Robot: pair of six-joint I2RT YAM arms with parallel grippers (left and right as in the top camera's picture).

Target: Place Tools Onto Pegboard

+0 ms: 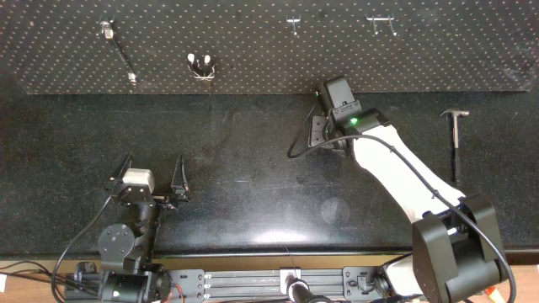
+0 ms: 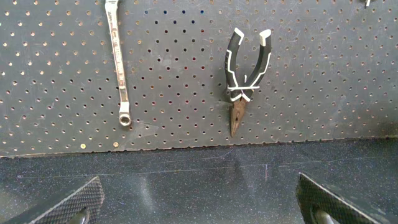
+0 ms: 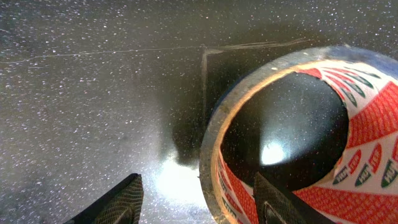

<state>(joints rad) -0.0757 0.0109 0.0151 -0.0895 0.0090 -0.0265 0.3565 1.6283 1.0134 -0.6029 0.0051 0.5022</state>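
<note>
Right end effector (image 3: 196, 180): closing, fingers about half open. They straddled the near wall of a tape roll (image 3: 373, 118), one finger outside the roll and the other over its hollow core. A gap showed between the outer finger and the wall. Contact on the inner side could not be told. The roll appeared to lie flat on the bench (image 1: 236, 185), with the speckled surface and a glare spot visible through its core and red-and-white print on its inner face.

Left end effector (image 2: 199, 186): released, fingers wide apart, holding and touching nothing. It was well above the bench and facing the pegboard (image 1: 253, 42).

Top view: the right arm reached up the bench, its wrist close to the pegboard's lower edge, right of centre. The left arm sat folded near its base at lower left. A hammer (image 1: 456, 139) lay on the bench at far right, head toward the board, well apart from both arms. Two bare hooks (image 1: 293, 23) (image 1: 381, 23) stood along the board's upper right.

Left wrist view: a wrench (image 2: 118, 62) hung nearly vertical on the board. Pliers (image 2: 245, 74) hung beside it, handles up, nose down, apart from it.
</note>
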